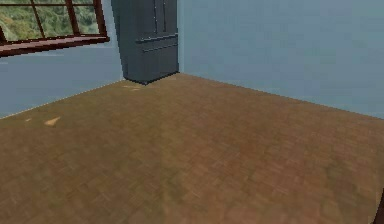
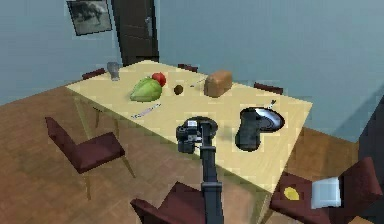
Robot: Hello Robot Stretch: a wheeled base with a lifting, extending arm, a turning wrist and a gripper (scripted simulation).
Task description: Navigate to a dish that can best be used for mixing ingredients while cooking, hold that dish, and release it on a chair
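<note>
A robot arm (image 2: 210,185) stretches across a dining table (image 2: 110,100), its gripper (image 2: 186,138) against bare wood, fingers' state impossible to tell, apparently placed to reach the dark bowl (image 2: 270,119) just beside a vase (image 2: 248,132), with chairs (image 2: 85,148) nearby for drop-off.

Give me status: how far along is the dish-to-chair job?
Done: navigation, the arm reaches over the dining table. In hand: tool shows left of a dark round dish on that table; I cannot tell whether it holds anything. Left: lifting the dish, releasing it on a dark red chair.
</note>
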